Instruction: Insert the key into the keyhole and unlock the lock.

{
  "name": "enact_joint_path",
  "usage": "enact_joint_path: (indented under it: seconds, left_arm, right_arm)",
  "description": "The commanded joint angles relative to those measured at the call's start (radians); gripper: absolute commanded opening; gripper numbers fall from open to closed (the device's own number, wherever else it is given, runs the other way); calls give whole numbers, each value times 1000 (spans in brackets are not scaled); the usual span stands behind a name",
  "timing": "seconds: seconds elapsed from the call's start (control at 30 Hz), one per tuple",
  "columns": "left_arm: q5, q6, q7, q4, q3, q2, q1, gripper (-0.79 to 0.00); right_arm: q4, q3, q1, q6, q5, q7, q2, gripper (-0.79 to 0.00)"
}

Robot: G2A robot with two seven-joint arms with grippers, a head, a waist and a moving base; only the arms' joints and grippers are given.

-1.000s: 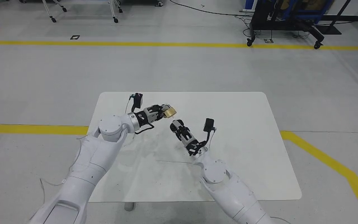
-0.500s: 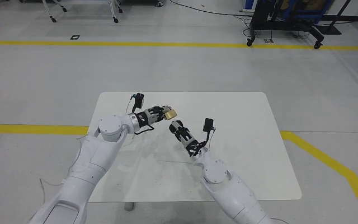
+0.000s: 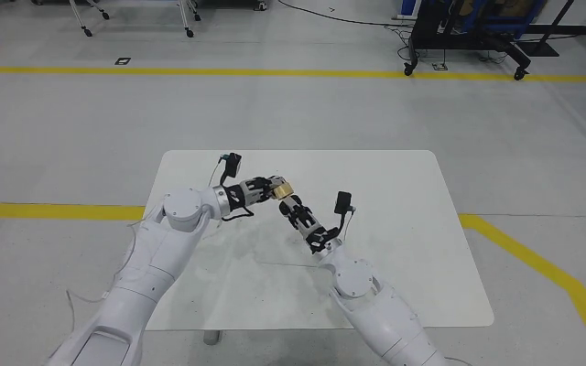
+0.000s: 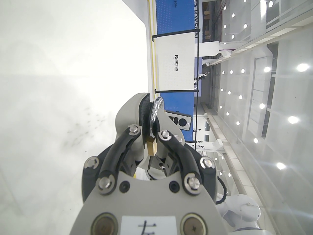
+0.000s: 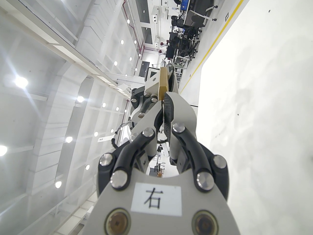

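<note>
Lock (image 5: pixel 162 81) clamped in left hand (image 4: pixel 152 114), touching right hand (image 5: pixel 163 100) tip

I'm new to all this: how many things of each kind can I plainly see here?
Brass padlock: 1
Grippers: 2 (left gripper, right gripper)
White table: 1
Total: 4

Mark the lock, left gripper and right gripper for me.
lock (image 5: pixel 162 81), right wrist view, brass body.
left gripper (image 4: pixel 154 116), left wrist view, between its fingertips.
right gripper (image 5: pixel 162 103), right wrist view, between its fingertips.
</note>
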Motion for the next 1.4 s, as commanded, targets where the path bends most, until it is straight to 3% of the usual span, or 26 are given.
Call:
enact_joint_path:
  seconds: [0.0,0.33,0.63,0.77,0.8,0.87,0.9,1.0,1.13,1.3,1.37]
  left_arm:
    - [-9,1,2,6,-5,0,-1,-785]
    - [-59,-3,20,16,-27,-5,2,-785]
    - [-86,-111,31,-12,-61,-2,32,-785]
    - [-85,-144,36,-29,-76,1,50,-785]
    - [-84,-146,37,-33,-78,2,54,-785]
    - [-78,-151,38,-40,-81,3,59,-785]
    - [-74,-153,37,-43,-81,3,61,-785]
    - [-64,-155,40,-52,-80,3,67,-785]
    - [-54,-158,41,-60,-79,3,73,-785]
    - [-44,-162,39,-67,-83,4,77,-785]
    - [-42,-162,38,-70,-85,5,79,-785]
  right_arm:
    - [-2,0,0,0,-1,-4,-1,0]
    - [-2,0,0,0,-1,-4,-1,0]
    - [-2,0,0,0,-1,-4,-1,0]
    - [-26,16,-19,-30,85,94,2,0]
    - [-32,24,-25,-45,125,135,4,-92]
    - [-40,46,-35,-62,209,229,9,-360]
    - [-40,57,-36,-64,242,270,12,-422]
    - [-39,81,-36,-68,300,330,16,-517]
    - [-26,83,-23,-44,344,349,14,-702]
    - [9,71,12,2,366,331,8,-785]
    - [19,68,21,9,376,323,5,-785]
